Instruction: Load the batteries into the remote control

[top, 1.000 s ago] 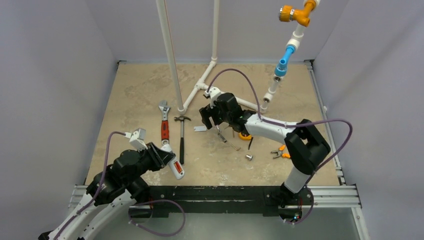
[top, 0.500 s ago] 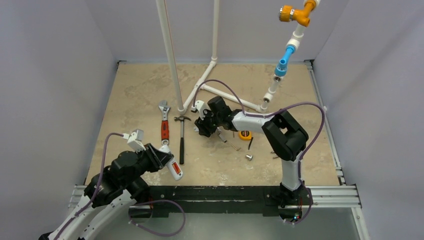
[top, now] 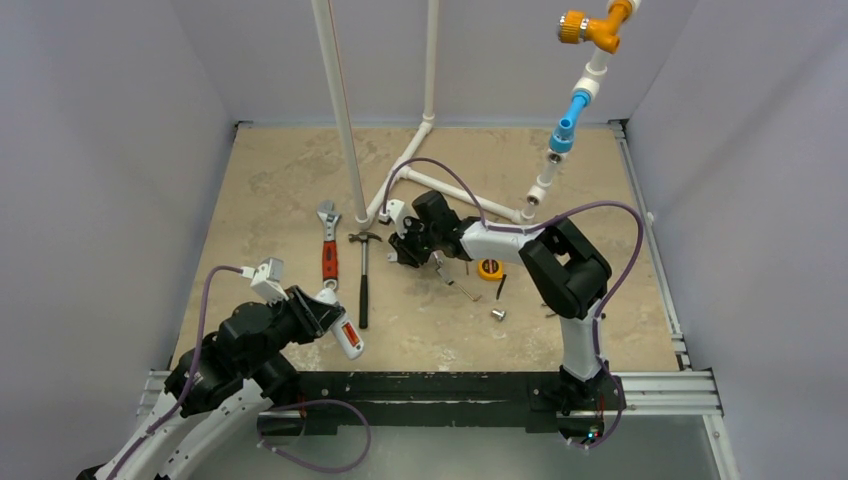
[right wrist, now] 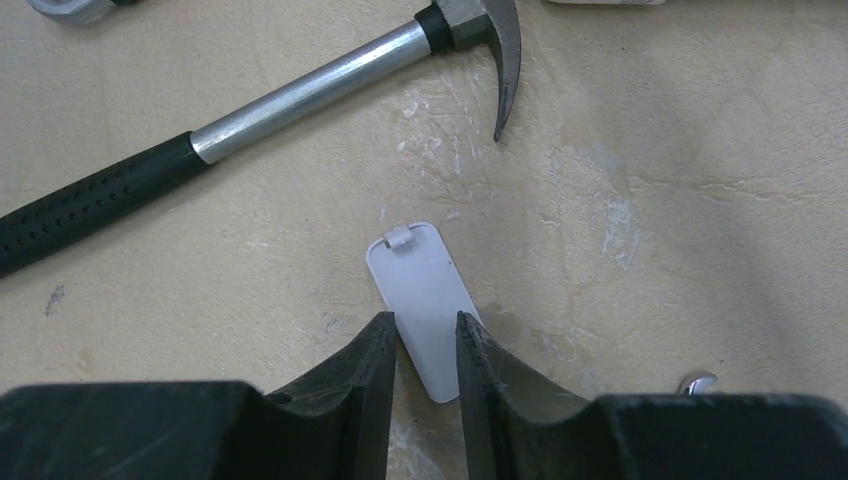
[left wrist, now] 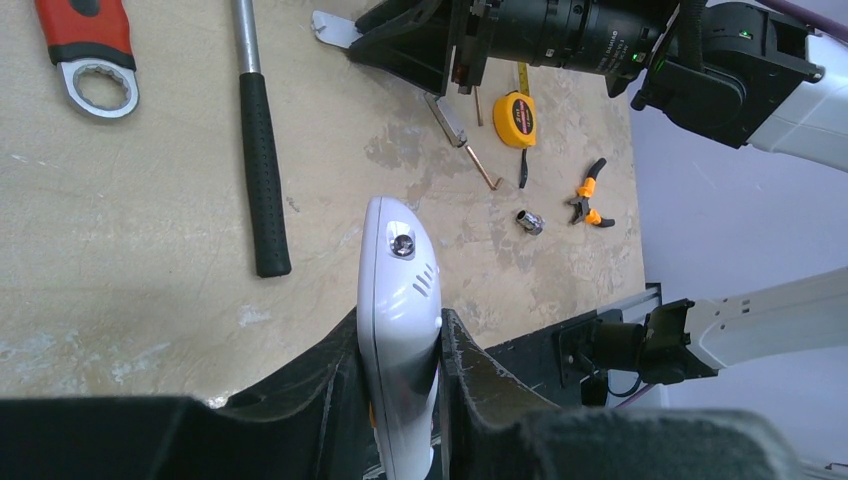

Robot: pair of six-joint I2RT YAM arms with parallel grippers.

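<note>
My left gripper [top: 325, 312] is shut on the white remote control [top: 340, 325], held above the table's near left part. In the left wrist view the remote control [left wrist: 400, 290] stands on edge between the fingers of the left gripper [left wrist: 400, 322]. An orange-red patch, the batteries [top: 349, 333], shows in its back recess. My right gripper [top: 402, 255] is low at the table's middle. Its part-open jaws are just over a small white cover plate [right wrist: 420, 280] lying flat on the table, with the right gripper [right wrist: 425, 322] over the plate's near half.
A hammer [top: 364, 275] and a red-handled wrench [top: 327, 255] lie left of the right gripper. An orange tape measure [top: 489, 269], a thin metal tool [top: 455, 282], a small socket [top: 497, 314] and orange pliers [left wrist: 585, 200] lie to its right. White pipes [top: 400, 170] stand behind.
The right arm swung left and came down over the cover plate, and its jaws narrowed to part open, not yet gripping the plate. The left arm with the remote barely shifted.
</note>
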